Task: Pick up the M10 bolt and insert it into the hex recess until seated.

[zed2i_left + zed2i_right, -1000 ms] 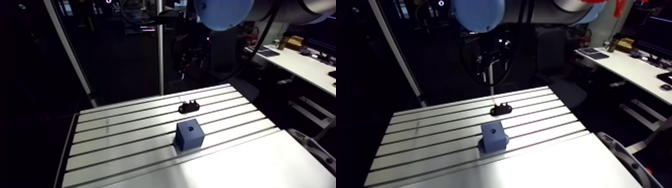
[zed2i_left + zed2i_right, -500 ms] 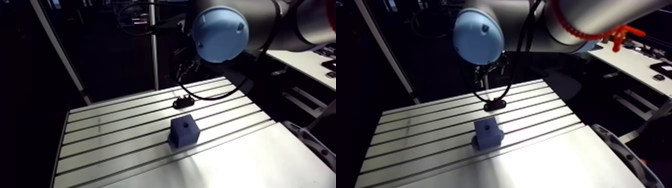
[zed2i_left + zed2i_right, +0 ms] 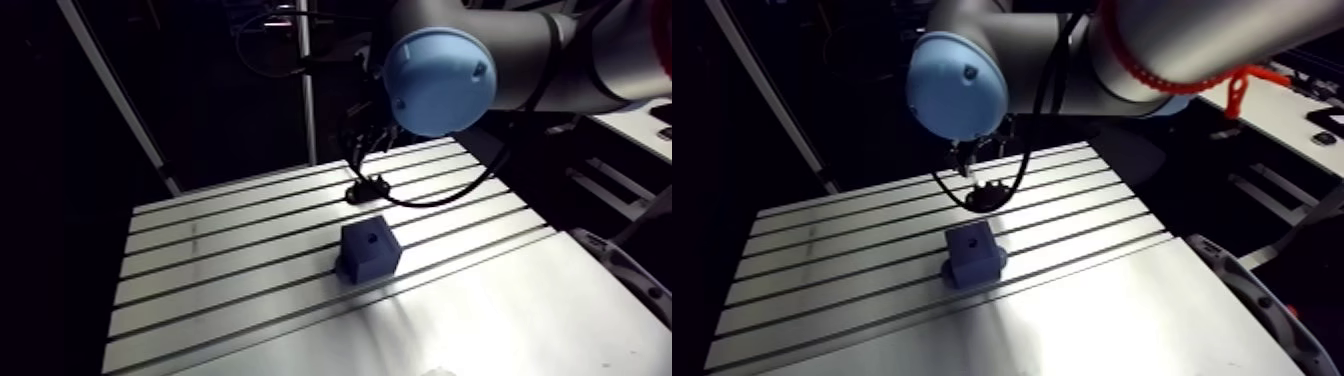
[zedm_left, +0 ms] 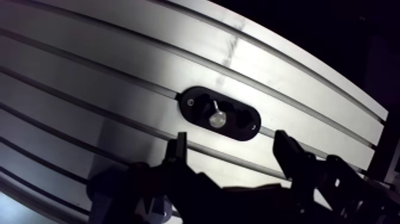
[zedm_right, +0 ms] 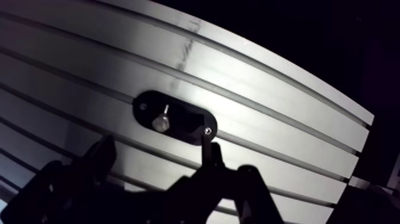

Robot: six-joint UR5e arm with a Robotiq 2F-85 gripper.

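M10 bolt (image 4: 217, 119): it is sitting in the black oval holder (image 4: 243, 124) on the table (image 3: 200, 262).
Gripper (image 4: 231, 143): we are holding it wide open and empty, just above that holder.
Blue block (image 3: 369, 255): it is standing near the holder, recess (image 3: 371, 238) facing up.

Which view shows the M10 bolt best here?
The wrist view: the bolt sits bright and distinct in its black oval holder, ahead of the gripper. In the arm view only the holder shows, a small dark shape beyond the blue block; the bolt cannot be made out.
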